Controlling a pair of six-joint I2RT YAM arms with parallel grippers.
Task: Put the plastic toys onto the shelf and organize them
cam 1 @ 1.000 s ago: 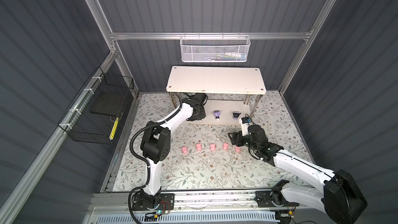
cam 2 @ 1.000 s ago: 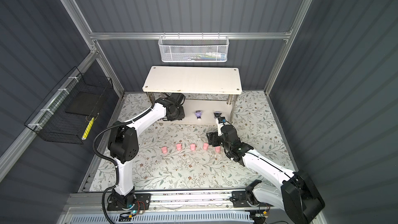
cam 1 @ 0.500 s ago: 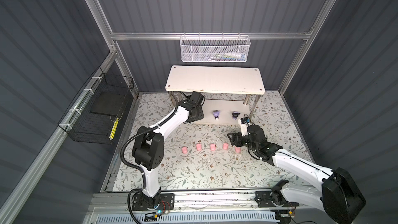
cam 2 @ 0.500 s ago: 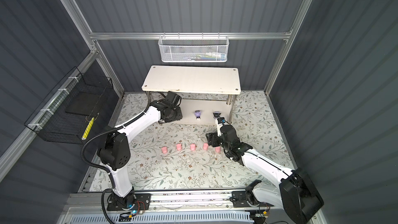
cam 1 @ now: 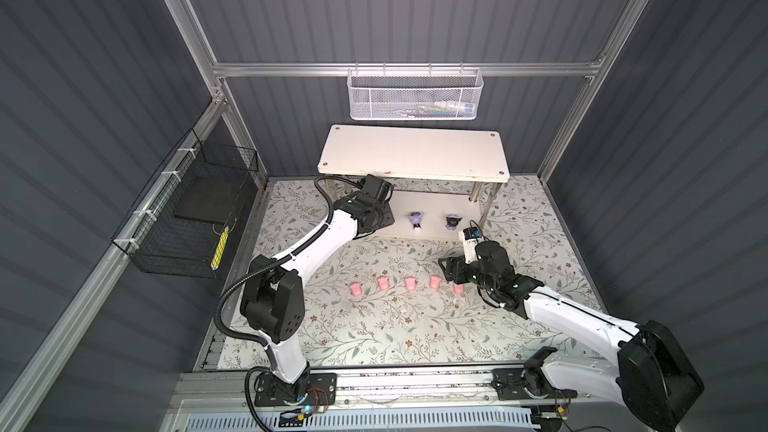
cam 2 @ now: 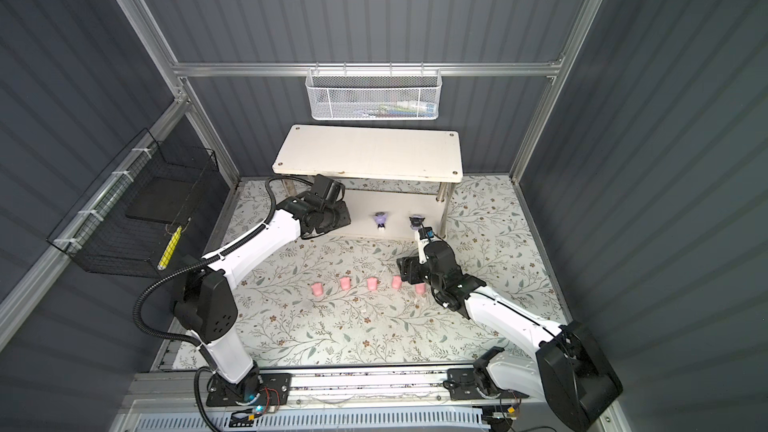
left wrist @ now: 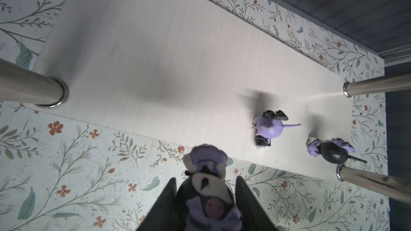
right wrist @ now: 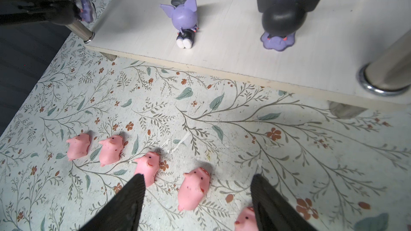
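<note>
Setting: a robot test cell in a lab. Evidence: aluminium frame [cam 1: 399, 69] around dark ribbed wall panels [cam 1: 415, 6]. Left arm [cam 1: 307, 247] and right arm [cam 1: 573, 317] are bolted to a rail [cam 1: 415, 388] at the edge of the desk [cam 1: 374, 326], with exposed wiring. A white mesh basket [cam 1: 413, 95] and a black wire basket [cam 1: 187, 218] hang from the frame.

No writing could be read anywhere I looked. The yellow strip [cam 1: 220, 243] in the black wire basket [cam 1: 166, 261] and the coloured packets [cam 1: 440, 109] in the white mesh basket [cam 1: 374, 97] were too small to make out.
</note>
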